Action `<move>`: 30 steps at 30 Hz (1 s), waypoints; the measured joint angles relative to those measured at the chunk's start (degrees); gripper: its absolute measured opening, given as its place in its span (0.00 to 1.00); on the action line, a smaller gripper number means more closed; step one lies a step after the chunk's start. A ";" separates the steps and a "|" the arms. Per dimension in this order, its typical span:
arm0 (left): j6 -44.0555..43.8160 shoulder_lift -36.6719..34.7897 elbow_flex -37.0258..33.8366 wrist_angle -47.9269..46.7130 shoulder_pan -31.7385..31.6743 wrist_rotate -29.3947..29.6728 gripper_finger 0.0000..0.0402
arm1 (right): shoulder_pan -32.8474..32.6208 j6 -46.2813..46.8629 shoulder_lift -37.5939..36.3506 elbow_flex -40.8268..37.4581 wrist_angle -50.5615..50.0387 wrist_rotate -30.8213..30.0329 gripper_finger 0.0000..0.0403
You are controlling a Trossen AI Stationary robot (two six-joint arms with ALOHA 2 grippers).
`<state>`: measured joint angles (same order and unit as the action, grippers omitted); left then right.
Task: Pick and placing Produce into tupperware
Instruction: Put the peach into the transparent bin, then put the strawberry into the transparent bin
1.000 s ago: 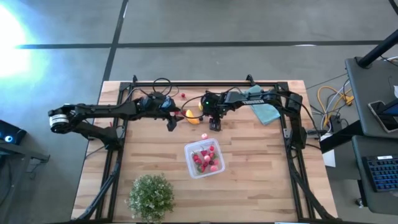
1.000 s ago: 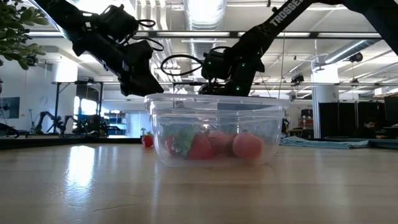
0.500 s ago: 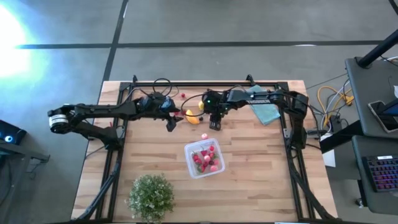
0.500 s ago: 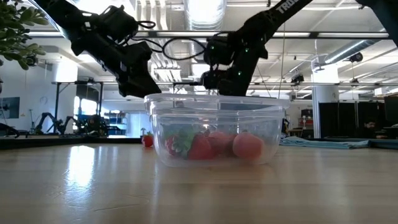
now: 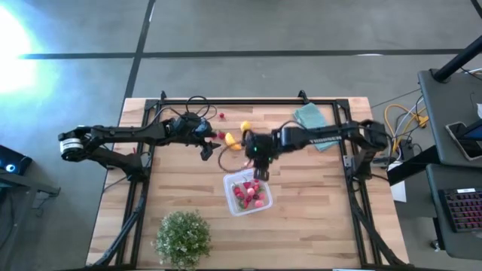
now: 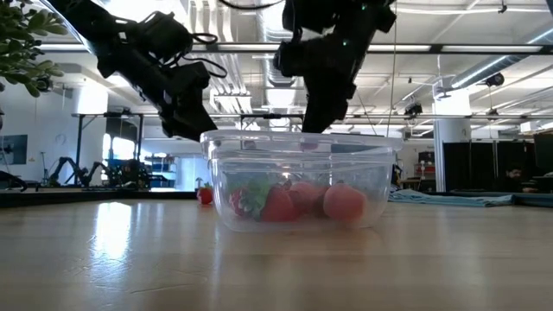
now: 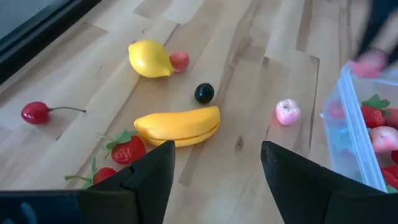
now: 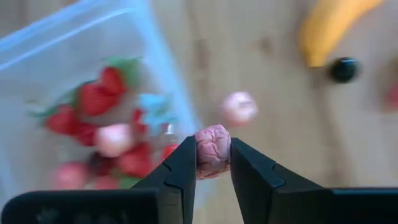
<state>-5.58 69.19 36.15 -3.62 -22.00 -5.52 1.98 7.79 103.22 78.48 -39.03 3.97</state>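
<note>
The clear tupperware (image 5: pixel 246 193) sits mid-table with red and pink berries inside. Just past its far rim (image 8: pixel 74 31) hovers my right gripper (image 5: pixel 260 172), shut on a pink bumpy berry (image 8: pixel 213 149). My left gripper (image 7: pixel 217 180) is open and stays over the table's far left part, short of the loose produce lying on the wood. That produce is a banana (image 7: pixel 180 124), a lemon (image 7: pixel 149 59), a cherry (image 7: pixel 34 112), a dark berry (image 7: pixel 204 93), a pink piece (image 7: pixel 287 112) and strawberries (image 7: pixel 124 149). My right gripper pinches the pink bumpy berry (image 8: pixel 213 142) between its two fingertips (image 8: pixel 186 163), one on either side. The fingers come from above, pointing down. The berry is lifted clear of the table, near the tupperware's far rim.
A bushy green plant (image 5: pixel 183 237) stands near the table's near left edge. A teal folded cloth (image 5: pixel 312 120) lies at the far right. Bare wood shows to the right of the tupperware and along the near edge.
My right gripper has moved from beside the banana toward the table's near edge, to the tupperware's far rim, carrying the pink berry lifted clear. It has closed on it. My left arm has kept still.
</note>
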 joint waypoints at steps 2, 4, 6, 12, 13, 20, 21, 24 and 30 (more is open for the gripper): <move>0.08 0.00 0.21 0.10 -0.02 0.00 0.56 | -2.63 1.61 0.00 -0.02 0.00 0.71 0.20; 0.17 0.00 0.23 0.76 -0.02 0.00 0.56 | -4.94 3.40 0.34 -0.01 0.13 0.97 0.20; 0.19 0.00 0.21 1.37 -0.02 0.00 0.56 | -6.90 5.60 0.90 0.00 0.24 0.94 0.20; 0.21 0.00 0.26 3.55 -0.02 -0.01 0.56 | -9.02 14.82 2.35 0.00 0.73 0.31 0.27; 0.21 0.00 0.26 3.76 -0.02 0.00 0.56 | -9.00 16.16 2.40 -0.01 0.76 0.29 0.30; -0.22 0.00 0.23 4.20 0.00 -0.10 0.56 | -8.84 18.73 1.15 1.30 1.25 -3.76 0.49; -1.75 0.00 0.23 4.16 0.00 -0.24 0.56 | -8.84 18.76 0.90 1.81 1.20 -4.33 0.51; -3.91 0.02 0.23 3.72 -0.01 -0.21 0.56 | -8.81 18.75 0.19 3.39 0.84 -7.01 0.55; 6.11 0.02 0.39 -6.02 -0.78 3.14 0.56 | -7.08 19.09 -3.48 4.70 -0.85 -12.06 0.60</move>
<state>0.53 69.21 36.53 -9.64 -22.78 -2.38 -5.10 26.88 99.74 83.18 -39.87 -8.09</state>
